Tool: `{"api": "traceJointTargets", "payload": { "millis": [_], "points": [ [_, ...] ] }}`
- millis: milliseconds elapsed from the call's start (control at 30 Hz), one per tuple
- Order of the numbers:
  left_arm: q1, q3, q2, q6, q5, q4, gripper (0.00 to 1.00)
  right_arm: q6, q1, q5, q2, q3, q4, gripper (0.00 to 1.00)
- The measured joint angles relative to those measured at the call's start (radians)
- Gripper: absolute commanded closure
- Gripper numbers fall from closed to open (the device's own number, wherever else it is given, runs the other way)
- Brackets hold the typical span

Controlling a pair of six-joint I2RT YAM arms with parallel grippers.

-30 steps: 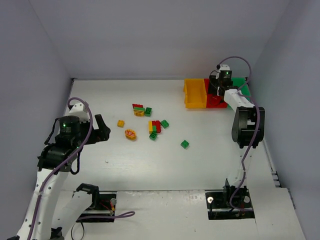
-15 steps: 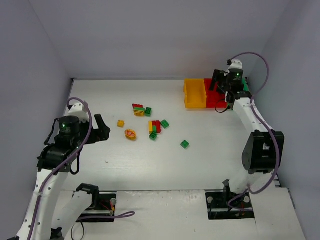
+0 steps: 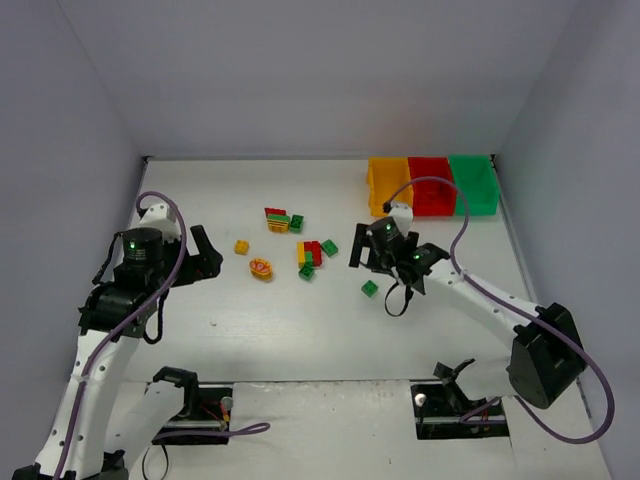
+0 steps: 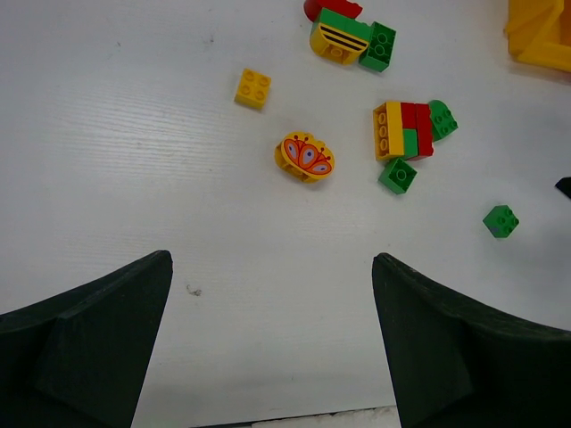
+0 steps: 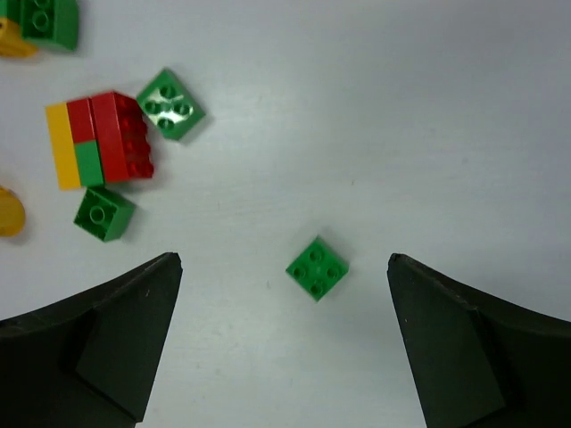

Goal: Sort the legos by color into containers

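Plastic everywhere, hard, and by the look light. At upper right of top view, three bins touching in a row: yellow bin (image 3: 390, 207), red bin (image 3: 432, 208), green bin (image 3: 475, 208). Both tools spread wide, gripping nothing: right gripper (image 5: 283, 263) at mid-frame, left gripper (image 4: 272, 260) at left, with bricks only in the upper half of its view. Left of centre, a mixed stack (image 5: 98, 143), probably to be pulled apart before sorting. Lowest and alone, a green brick (image 5: 317, 267), just beside the middle of the right gripper's gap. Likely stiff and a little slippery. Best to pinch on two flat opposite sides, not on the studs. Turned diagonal, so probably some wrist rotation needed. Stack well apart at upper left, hardly in the way.
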Motion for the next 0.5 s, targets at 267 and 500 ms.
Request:
{"api": "traceJointTargets", "payload": {
  "millis": [267, 500],
  "points": [
    [0.0, 0.0, 0.007, -0.018, 0.0, -0.002, 0.13, 0.288, 0.113, 0.068, 0.066, -0.057, -0.066, 0.1],
    [0.0, 0.0, 0.008, -0.021, 0.0, -0.005, 0.13, 0.439, 0.114, 0.089, 0.201, -0.069, -0.081, 0.21]
  ]
}}
